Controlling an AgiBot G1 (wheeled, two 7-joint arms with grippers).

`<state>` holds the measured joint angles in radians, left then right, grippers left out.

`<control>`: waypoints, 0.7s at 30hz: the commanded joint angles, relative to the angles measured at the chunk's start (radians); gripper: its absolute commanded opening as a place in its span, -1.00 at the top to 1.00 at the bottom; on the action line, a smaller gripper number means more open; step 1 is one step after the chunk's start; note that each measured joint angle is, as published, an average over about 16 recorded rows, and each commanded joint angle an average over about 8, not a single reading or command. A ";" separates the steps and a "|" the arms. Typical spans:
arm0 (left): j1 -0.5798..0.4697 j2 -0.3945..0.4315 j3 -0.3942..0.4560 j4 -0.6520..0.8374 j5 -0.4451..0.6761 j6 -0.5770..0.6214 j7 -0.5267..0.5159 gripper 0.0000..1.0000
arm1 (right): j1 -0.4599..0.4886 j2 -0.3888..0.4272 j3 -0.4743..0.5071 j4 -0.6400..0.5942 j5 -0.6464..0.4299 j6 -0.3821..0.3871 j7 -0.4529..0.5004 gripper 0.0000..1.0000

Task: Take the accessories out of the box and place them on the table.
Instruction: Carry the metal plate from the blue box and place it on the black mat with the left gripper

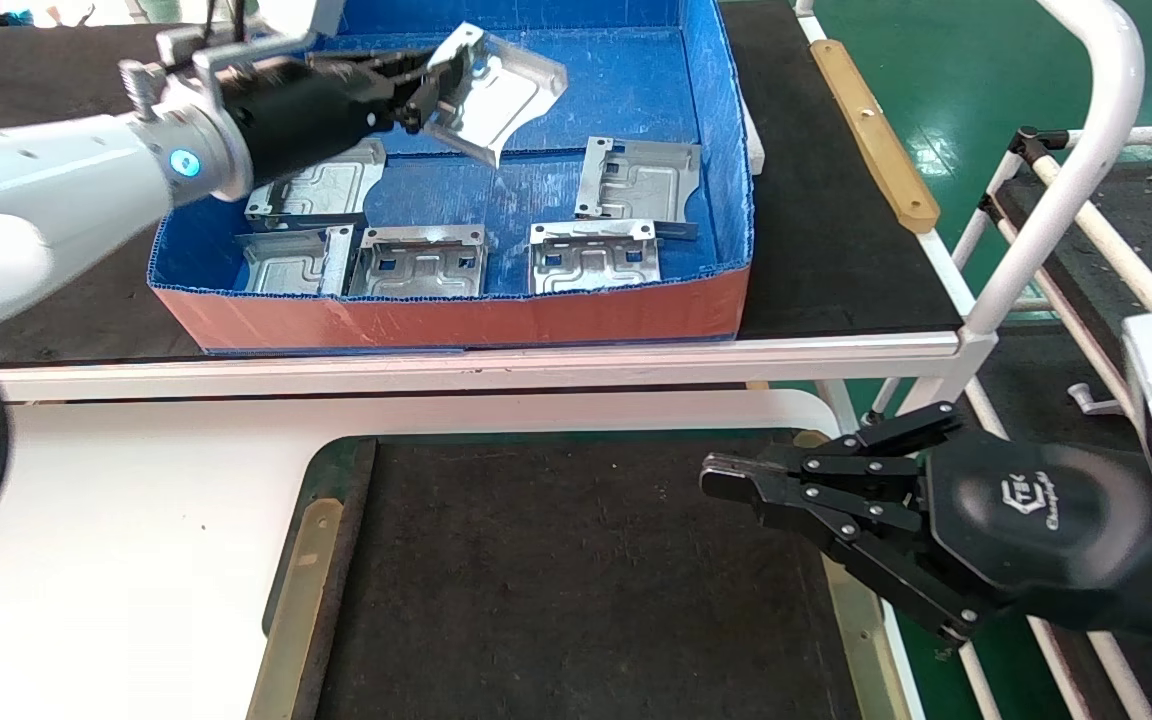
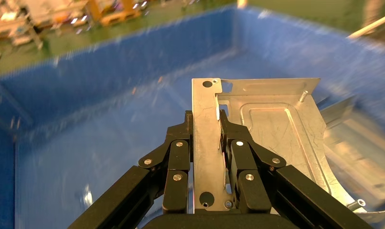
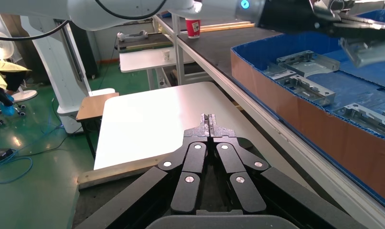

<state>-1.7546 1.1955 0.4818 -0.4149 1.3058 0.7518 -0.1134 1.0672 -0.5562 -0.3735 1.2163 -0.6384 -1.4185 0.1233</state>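
Note:
The blue box with a reddish front face stands on the far bench. My left gripper hangs above the box's back half, shut on the bent edge of one silvery accessory, which is lifted and tilted. In the left wrist view that accessory shows its broad face, held by its bent edge in the gripper, over the box floor. Several more accessories lie flat in the box, among them ones at the right and the front. My right gripper is shut and empty, low over the right edge of the table.
A black-matted bench carries the box. A white tube frame rises at the right. A white tabletop lies left of the table's mat. In the right wrist view a red cup stands far off on the bench.

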 commanded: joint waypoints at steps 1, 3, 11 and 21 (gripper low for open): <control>-0.002 -0.022 -0.010 -0.024 -0.018 0.044 0.020 1.00 | 0.000 0.000 0.000 0.000 0.000 0.000 0.000 1.00; 0.009 -0.049 -0.016 -0.058 -0.035 0.101 0.029 1.00 | 0.000 0.000 0.000 0.000 0.000 0.000 0.000 1.00; 0.094 -0.158 -0.032 -0.223 -0.096 0.278 0.022 1.00 | 0.000 0.000 0.000 0.000 0.000 0.000 0.000 1.00; 0.250 -0.287 -0.057 -0.467 -0.206 0.472 -0.001 1.00 | 0.000 0.000 0.000 0.000 0.000 0.000 0.000 1.00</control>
<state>-1.5101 0.9163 0.4233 -0.8643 1.0984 1.2191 -0.1035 1.0672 -0.5562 -0.3736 1.2163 -0.6384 -1.4185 0.1233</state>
